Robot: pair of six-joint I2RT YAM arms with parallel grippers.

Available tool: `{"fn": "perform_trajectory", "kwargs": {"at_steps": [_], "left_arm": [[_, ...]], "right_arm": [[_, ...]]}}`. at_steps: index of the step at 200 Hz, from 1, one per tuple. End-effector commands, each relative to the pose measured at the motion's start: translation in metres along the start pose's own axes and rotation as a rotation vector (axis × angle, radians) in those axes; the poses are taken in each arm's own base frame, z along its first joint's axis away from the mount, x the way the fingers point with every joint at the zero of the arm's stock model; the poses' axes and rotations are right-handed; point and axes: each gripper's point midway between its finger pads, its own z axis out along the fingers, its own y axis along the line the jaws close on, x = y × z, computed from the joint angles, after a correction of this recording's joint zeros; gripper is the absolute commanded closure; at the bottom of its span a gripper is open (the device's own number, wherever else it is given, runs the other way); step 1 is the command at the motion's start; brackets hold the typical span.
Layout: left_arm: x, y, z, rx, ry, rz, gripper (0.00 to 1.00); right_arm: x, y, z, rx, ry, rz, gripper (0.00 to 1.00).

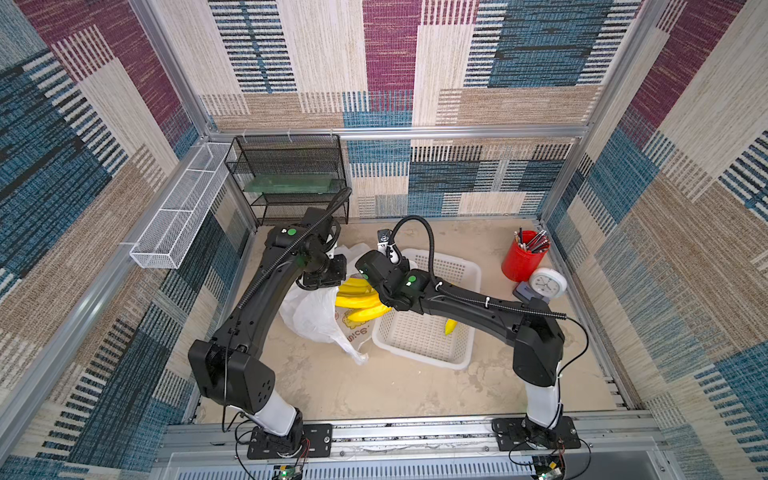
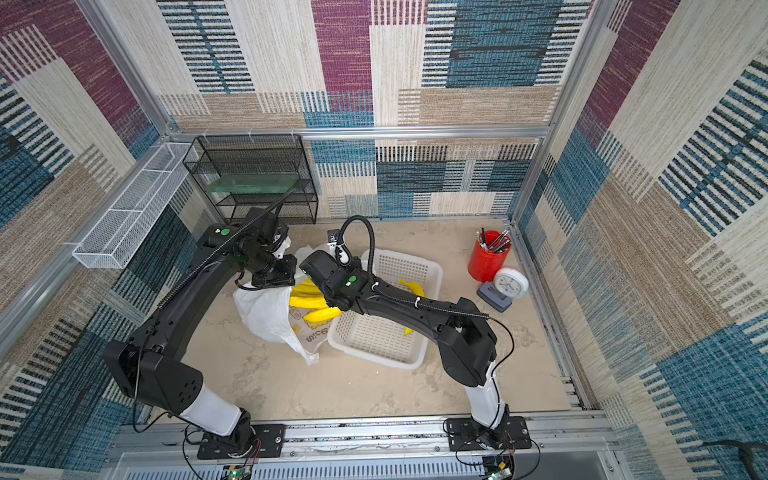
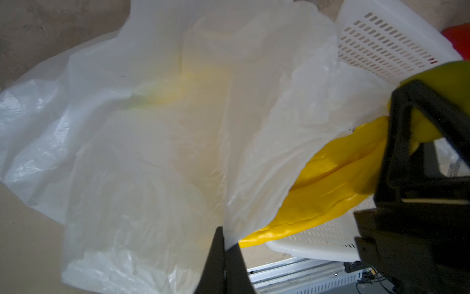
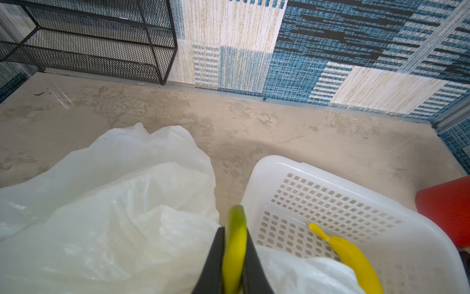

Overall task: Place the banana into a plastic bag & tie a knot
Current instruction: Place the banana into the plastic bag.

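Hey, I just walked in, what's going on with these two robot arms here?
The left gripper pinches the edge of a white plastic bag lying on the table, holding its mouth open. The right gripper grips a bunch of bananas by the stem, with the bunch partly inside the bag's mouth. One more banana lies in the white basket beside the bag. No knot is tied yet.

A thin, translucent white plastic bag [image 3: 127, 152] shows glossy, crinkled film; the banana bunch [image 3: 330, 183] looks smooth and waxy, like moulded plastic. The basket [image 4: 330, 203] is rigid, perforated white plastic, the tabletop [image 4: 254, 127] matt, mottled beige, the rack [image 4: 89, 58] black metal mesh, the walls [image 4: 356, 38] coarse woven textile.
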Motion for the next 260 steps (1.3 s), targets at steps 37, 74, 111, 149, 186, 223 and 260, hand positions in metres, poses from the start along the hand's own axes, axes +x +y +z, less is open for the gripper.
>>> {"fn": "perform_trajectory", "kwargs": {"at_steps": [37,74,111,149,186,223,260], "left_arm": [[0.005,-0.011,0.001,0.058,0.043,-0.069,1.00],[-0.001,-0.019,-0.001,0.094,0.043,-0.074,1.00],[-0.004,-0.019,0.001,0.089,0.041,-0.068,1.00],[-0.004,-0.018,-0.001,0.083,0.044,-0.072,1.00],[-0.001,-0.020,0.001,0.095,0.059,-0.090,1.00],[0.005,-0.019,0.004,0.100,0.078,-0.098,1.00],[0.013,-0.014,0.010,0.081,0.101,-0.106,1.00]], "right_arm": [[-0.032,0.048,-0.002,-0.235,-0.084,0.180,1.00],[-0.031,0.063,0.001,-0.395,-0.108,0.309,1.00],[-0.026,0.064,0.005,-0.461,-0.106,0.404,1.00],[-0.003,0.061,0.014,-0.385,-0.060,0.388,1.00],[0.033,0.064,0.011,-0.216,0.011,0.317,1.00],[0.054,0.066,0.030,-0.139,0.072,0.339,1.00],[0.043,0.077,0.030,-0.249,0.042,0.465,1.00]]}}
